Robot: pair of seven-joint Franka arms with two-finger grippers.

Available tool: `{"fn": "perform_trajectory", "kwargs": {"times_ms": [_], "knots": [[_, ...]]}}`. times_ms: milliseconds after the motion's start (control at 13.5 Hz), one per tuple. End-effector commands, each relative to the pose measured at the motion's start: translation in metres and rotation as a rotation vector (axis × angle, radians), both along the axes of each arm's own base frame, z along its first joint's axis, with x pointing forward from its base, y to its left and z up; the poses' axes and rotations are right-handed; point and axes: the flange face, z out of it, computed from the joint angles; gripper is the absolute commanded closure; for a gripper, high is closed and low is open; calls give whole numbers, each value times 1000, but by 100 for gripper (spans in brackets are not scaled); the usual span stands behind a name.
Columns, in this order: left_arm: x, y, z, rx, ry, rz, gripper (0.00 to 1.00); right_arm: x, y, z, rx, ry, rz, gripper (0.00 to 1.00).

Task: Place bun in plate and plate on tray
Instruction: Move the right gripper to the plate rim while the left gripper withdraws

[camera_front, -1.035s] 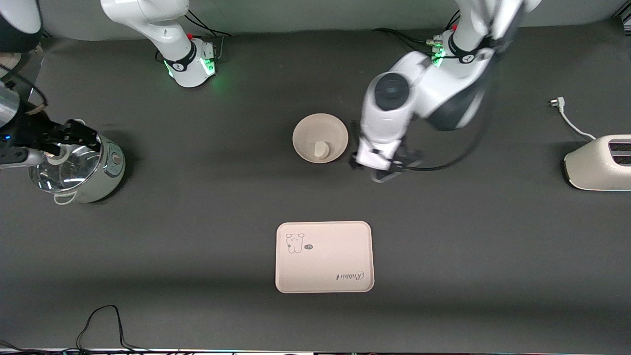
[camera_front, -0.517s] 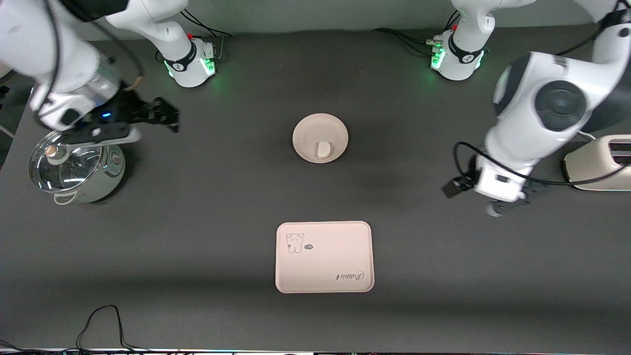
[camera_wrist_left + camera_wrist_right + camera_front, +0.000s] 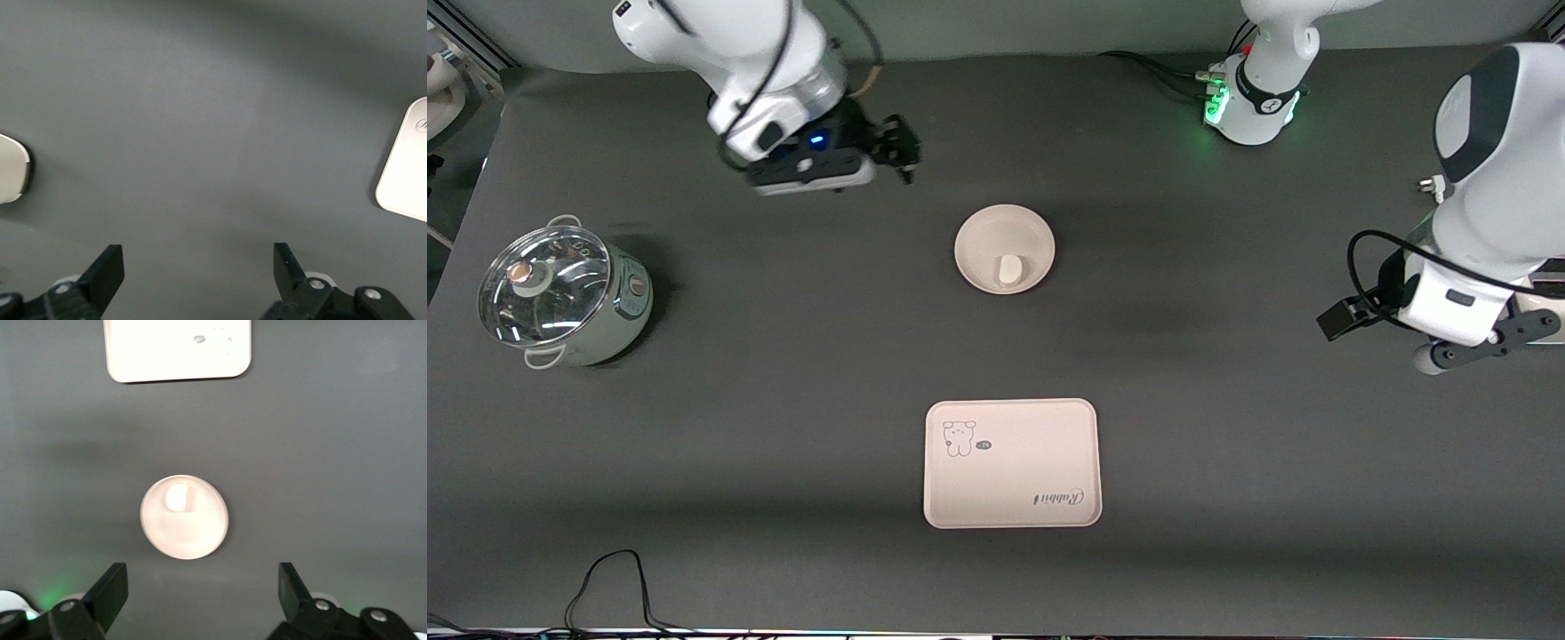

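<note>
The bun (image 3: 1009, 269) lies in the round plate (image 3: 983, 233) at mid-table. The Rabbit tray (image 3: 1011, 463) lies bare, nearer to the front camera than the plate. My right gripper (image 3: 809, 175) is open and empty, up over the table between its base and the plate. Its wrist view (image 3: 200, 587) shows the plate (image 3: 193, 533), the bun (image 3: 177, 497) and the tray (image 3: 177, 350). My left gripper (image 3: 1485, 345) is open and empty over the table's left-arm end, away from the plate. Its wrist view (image 3: 197, 263) shows a tray corner (image 3: 407, 167).
A pot with a glass lid (image 3: 560, 298) stands at the right arm's end. A cream toaster (image 3: 10, 167) stands at the left arm's end, mostly under my left arm, with its plug and cord (image 3: 1436, 187) beside it. A black cable (image 3: 605, 578) loops at the front edge.
My right arm swung from the pot up toward its base. My left arm swung from beside the plate out to the toaster end. Plate, bun and tray stayed put.
</note>
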Motion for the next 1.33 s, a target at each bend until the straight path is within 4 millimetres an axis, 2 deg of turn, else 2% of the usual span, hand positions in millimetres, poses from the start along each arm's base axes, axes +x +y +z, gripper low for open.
{"fn": "perform_trajectory", "kwargs": {"times_ms": [0, 222, 370, 517, 591, 665, 1035, 1183, 1257], "knots": [[-15, 23, 20, 28, 17, -45, 0, -31, 30, -20, 21, 27, -12, 0], [-21, 49, 30, 32, 30, -94, 0, -45, 27, -29, 53, 70, 1, 0], [-22, 51, 30, 30, 40, -98, 0, -49, 21, -39, 40, 66, 63, 0], [-23, 55, 30, -10, 51, -76, 0, -50, 15, -59, 39, 51, 55, 0], [-22, 68, 38, -46, 41, -47, 0, -51, 11, -75, 35, 29, 50, 0], [-22, 71, 45, -82, 39, -47, 0, -55, 6, -93, 39, 9, 43, 0], [-22, 67, 63, -50, 26, -51, 0, -62, -5, -171, 64, -58, 8, 0], [-19, 67, 60, -48, 30, -51, 0, -65, -2, -210, 72, -94, 3, 0], [-18, 66, 59, -48, 32, -51, 0, -72, 4, -234, 77, -114, 11, 0]]}}
